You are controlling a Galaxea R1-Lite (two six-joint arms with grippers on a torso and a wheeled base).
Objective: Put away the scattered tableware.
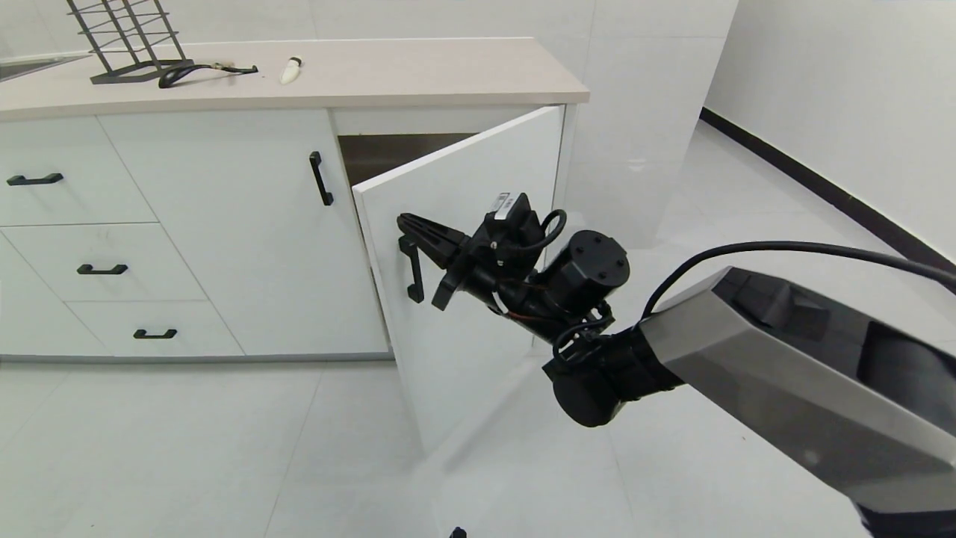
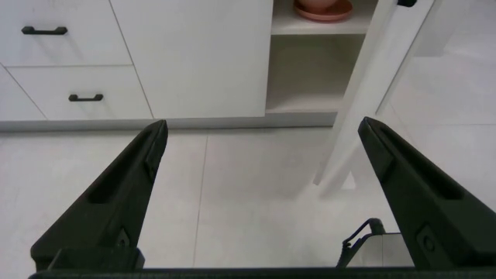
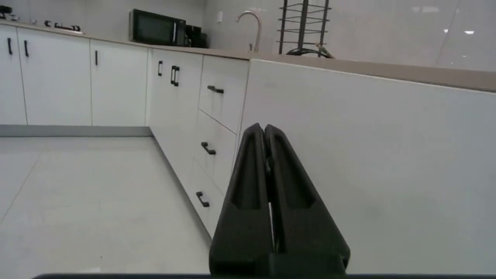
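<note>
At the ajar cabinet door [image 1: 467, 172], right gripper [image 3: 265, 138] clenched beside handle [image 1: 412, 270], left gripper [image 2: 263, 128] spread above floor [image 2: 248, 205]

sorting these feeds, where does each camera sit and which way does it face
Head view: on the head, facing down at the open white cabinet door; right fingers by its black handle.
Left wrist view: faces floor and the cupboard's pink round dish; left fingers open.
Right wrist view: looks along the door; right fingers shut.
Head and right wrist share the black wire rack.
</note>
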